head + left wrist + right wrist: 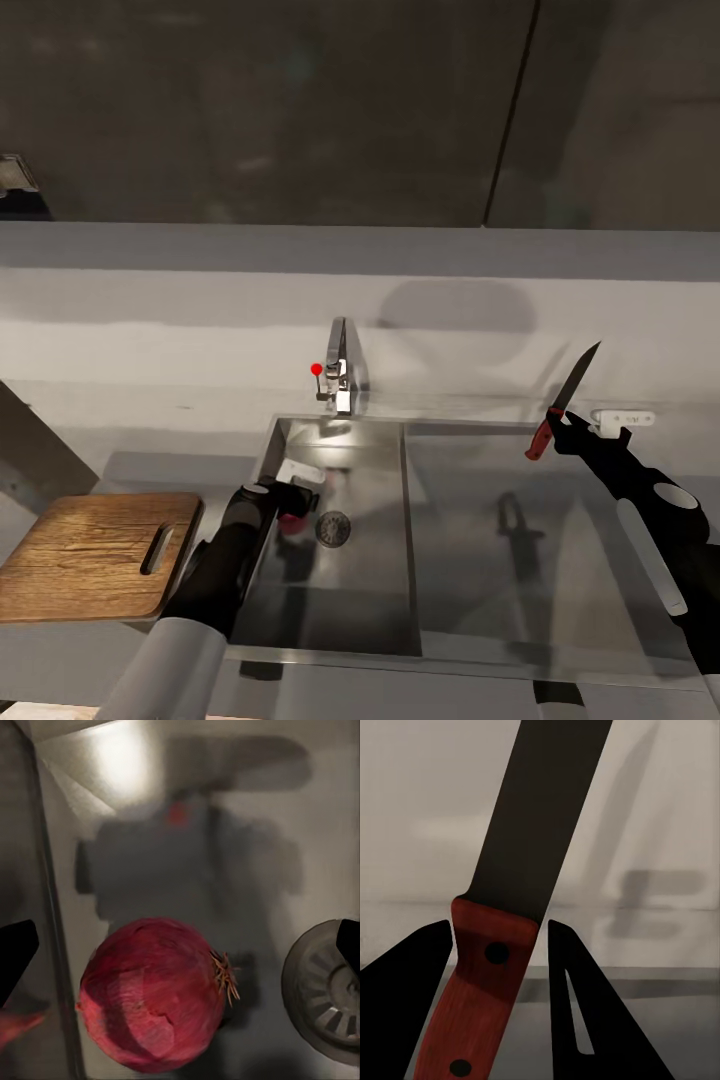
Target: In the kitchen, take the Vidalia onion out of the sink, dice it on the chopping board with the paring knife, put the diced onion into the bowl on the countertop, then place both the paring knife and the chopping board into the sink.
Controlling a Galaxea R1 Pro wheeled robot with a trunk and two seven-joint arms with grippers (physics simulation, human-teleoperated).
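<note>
A dark red onion (150,994) lies on the floor of the sink (375,600), close to the basin's left wall and beside the round drain (326,994). My left gripper (184,945) hangs just above it, open, with one black finger (15,952) on each side and neither touching. In the head view that gripper (297,488) is down inside the basin, a sliver of onion (293,512) showing under it. My right gripper (560,422) is shut on the paring knife (568,395), held in the air over the drainboard with the blade (540,817) pointing up and away. The bowl is out of view.
The wooden chopping board (95,555) lies on the countertop (130,465) left of the sink, slot handle towards the basin. A chrome tap (342,375) with a red knob (317,369) stands behind the basin. A small white fitting (625,418) sits at the back right.
</note>
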